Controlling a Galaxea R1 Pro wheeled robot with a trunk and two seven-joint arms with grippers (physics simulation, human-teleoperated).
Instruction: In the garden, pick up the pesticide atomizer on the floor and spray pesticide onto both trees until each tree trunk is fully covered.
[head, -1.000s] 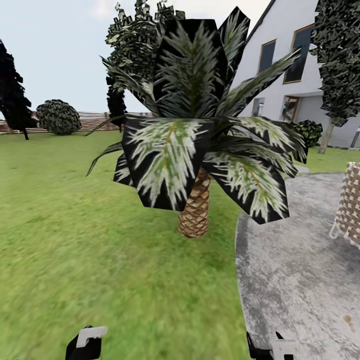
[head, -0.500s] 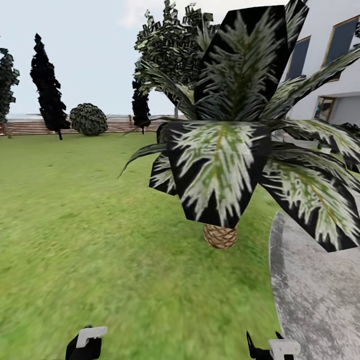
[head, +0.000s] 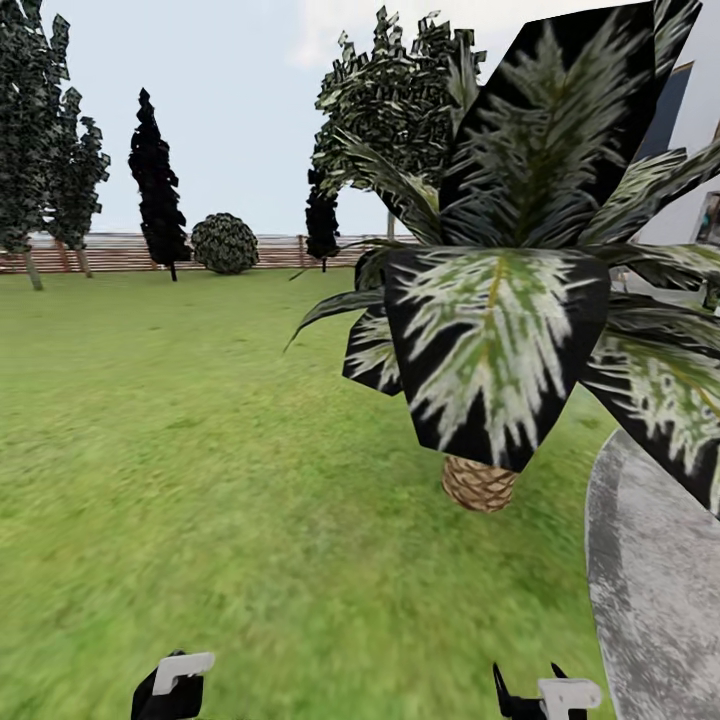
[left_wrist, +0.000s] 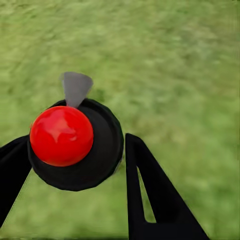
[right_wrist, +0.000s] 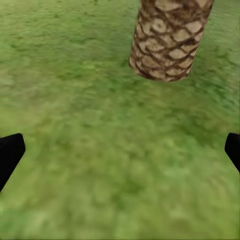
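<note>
The pesticide atomizer (left_wrist: 75, 145), a black round body with a red ball cap and a grey nozzle, sits between the black fingers of my left gripper (left_wrist: 75, 185), which is shut on it over the grass. In the head view my left gripper (head: 170, 688) and my right gripper (head: 545, 697) sit at the lower edge. My right gripper (right_wrist: 120, 155) is open, nothing between its fingers, above the lawn. Two tall green-leaved trees (head: 40, 150) with thin-looking grey-brown trunks (head: 34, 271) stand far off at the left by the fence. No mist shows.
A short palm (head: 500, 330) with a scaly brown trunk (right_wrist: 167, 40) stands close ahead on the right. A grey paved patch (head: 650, 590) lies right of it. A black narrow tree (head: 155, 190), a round bush (head: 224, 243) and a slatted fence (head: 120, 255) line the far lawn.
The whole view has swung left: the palm has slid right and looms larger, the house has mostly left the picture, and the far left trees have come in. Both grippers hold the same pose.
</note>
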